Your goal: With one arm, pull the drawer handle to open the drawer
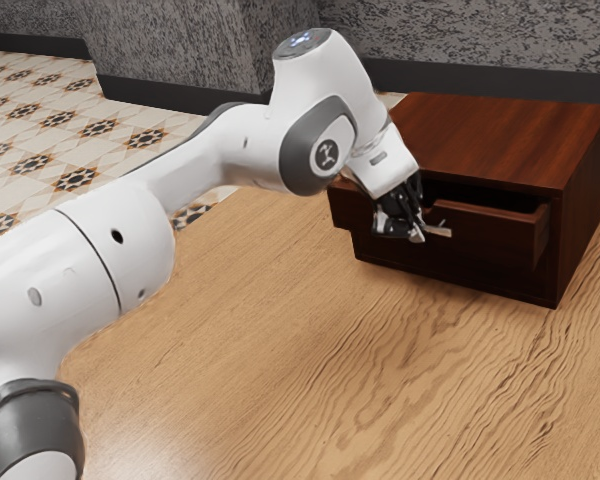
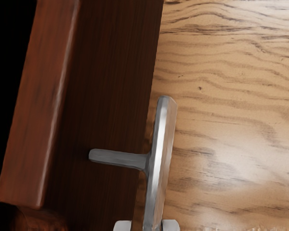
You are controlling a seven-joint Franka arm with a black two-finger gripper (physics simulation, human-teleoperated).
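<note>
The end effector (image 1: 408, 230) clamps the handle (image 2: 161, 154) between both fingers, so pulling draws the partly open drawer (image 1: 490, 232) toward it.

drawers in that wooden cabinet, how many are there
1: a single drawer in the cabinet front, pulled partly out, the hand gripping its handle. The cabinet's far sides are hidden.
</note>
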